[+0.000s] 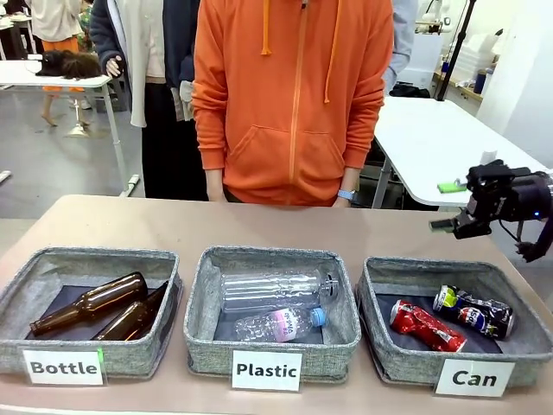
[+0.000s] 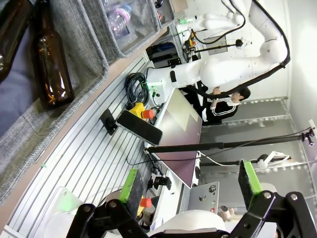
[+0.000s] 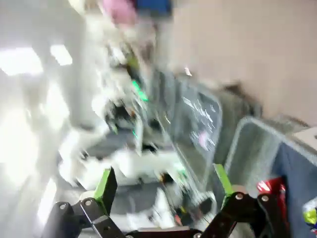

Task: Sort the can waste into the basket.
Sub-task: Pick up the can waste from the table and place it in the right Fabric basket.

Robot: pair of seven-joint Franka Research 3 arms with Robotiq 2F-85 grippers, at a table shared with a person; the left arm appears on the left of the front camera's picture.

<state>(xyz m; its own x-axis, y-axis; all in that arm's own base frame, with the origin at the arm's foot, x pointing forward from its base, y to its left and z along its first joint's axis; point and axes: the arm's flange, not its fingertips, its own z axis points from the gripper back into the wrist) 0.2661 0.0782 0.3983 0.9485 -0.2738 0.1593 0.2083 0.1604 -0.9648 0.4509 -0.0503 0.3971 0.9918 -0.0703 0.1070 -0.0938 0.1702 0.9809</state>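
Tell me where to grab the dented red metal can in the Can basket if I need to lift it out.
Grip the dented red metal can across its crumpled middle, coming straight down from above. It lies on its side, slanted on the floor of the grey fabric Can basket, so set the claw across its long axis. The dark printed can lies close behind.

Three grey fabric baskets; two brown glass bottles; two clear plastic bottles; two drink cans.
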